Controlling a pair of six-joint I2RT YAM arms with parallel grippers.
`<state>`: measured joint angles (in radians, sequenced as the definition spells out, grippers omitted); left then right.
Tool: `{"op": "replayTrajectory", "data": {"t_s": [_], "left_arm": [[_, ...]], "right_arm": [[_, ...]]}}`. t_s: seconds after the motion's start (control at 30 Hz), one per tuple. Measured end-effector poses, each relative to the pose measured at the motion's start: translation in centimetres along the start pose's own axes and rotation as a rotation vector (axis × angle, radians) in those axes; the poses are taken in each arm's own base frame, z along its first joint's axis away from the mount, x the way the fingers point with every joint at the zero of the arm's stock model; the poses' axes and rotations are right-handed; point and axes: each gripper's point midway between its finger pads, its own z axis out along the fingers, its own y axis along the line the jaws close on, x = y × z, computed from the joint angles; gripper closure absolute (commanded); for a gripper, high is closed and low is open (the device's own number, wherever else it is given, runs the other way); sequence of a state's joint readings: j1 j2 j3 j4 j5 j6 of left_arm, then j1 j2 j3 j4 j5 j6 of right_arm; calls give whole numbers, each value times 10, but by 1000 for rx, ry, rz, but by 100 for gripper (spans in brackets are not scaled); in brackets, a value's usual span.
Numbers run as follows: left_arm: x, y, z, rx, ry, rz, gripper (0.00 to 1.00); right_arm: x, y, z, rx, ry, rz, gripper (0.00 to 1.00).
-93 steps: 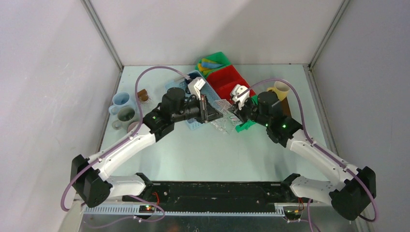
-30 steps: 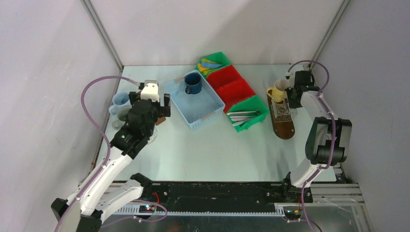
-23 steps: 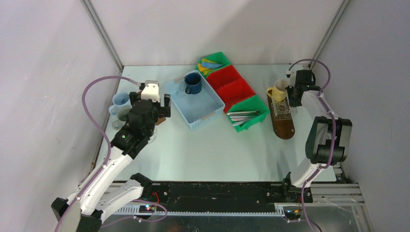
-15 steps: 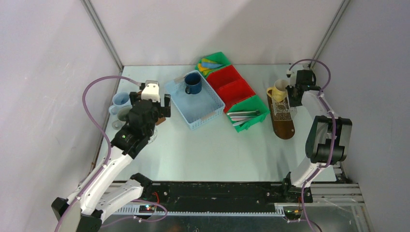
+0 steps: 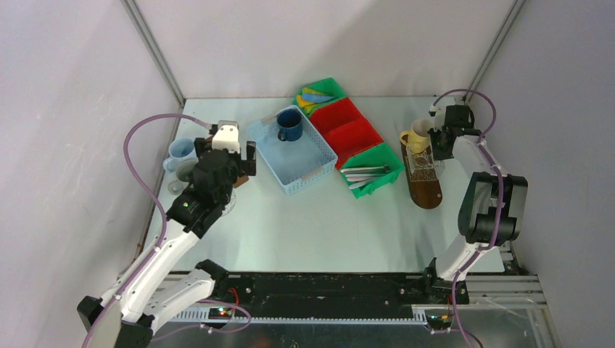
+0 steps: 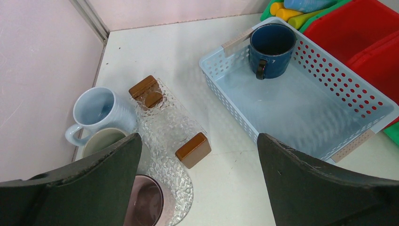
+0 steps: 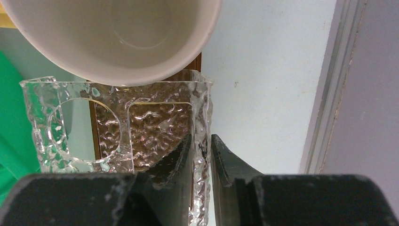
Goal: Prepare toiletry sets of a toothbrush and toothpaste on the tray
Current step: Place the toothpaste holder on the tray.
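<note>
The dark brown tray [image 5: 426, 190] lies at the right. On it stand a cream mug [image 5: 419, 133] and a clear textured holder [image 5: 423, 163]. My right gripper [image 5: 438, 142] is at that holder. In the right wrist view its jaws [image 7: 201, 147] stand narrowly open astride the right wall of the holder [image 7: 113, 127], just below the cream mug [image 7: 117, 37]. My left gripper [image 6: 197, 181] hangs wide open and empty over the left side, above a pink mug [image 6: 143, 207], a grey mug [image 6: 101, 141] and a pale blue mug [image 6: 99, 110]. Pale toothbrushes [image 5: 368, 173] lie in a green bin.
A dark blue mug [image 6: 272, 47] stands in the light blue perforated basket [image 6: 329, 117]. A clear textured dish [image 6: 164, 127] with two brown blocks lies by the left mugs. Red bins [image 5: 348, 127] and a green bin with coloured tubes [image 5: 315, 94] sit at the back. The right wall is close to the tray.
Both arms earlier met at the table's middle; the clear holder now stands on the tray. In the last second the right jaws loosened slightly. The left arm has moved left from the middle.
</note>
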<state>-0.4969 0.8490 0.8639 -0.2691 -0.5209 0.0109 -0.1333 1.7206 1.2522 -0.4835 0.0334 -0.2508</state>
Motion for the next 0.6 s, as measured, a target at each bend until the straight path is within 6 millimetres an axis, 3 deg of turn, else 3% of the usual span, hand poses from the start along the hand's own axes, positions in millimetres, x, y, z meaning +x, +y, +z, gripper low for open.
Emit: {"op": "replayTrajectory", "data": {"t_s": [0.13, 0.27, 0.47, 0.6], "left_arm": [[0, 0, 0, 0, 0, 0, 0], [0, 0, 0, 0, -2, -1, 0], [-1, -1, 0, 6, -5, -5, 0], [-1, -5, 1, 26, -3, -13, 0]], "right_arm": [[-1, 1, 0, -14, -4, 7, 77], [-1, 2, 0, -18, -5, 14, 70], [-3, 3, -2, -21, -12, 28, 46], [-16, 0, -19, -12, -57, 48, 35]]}}
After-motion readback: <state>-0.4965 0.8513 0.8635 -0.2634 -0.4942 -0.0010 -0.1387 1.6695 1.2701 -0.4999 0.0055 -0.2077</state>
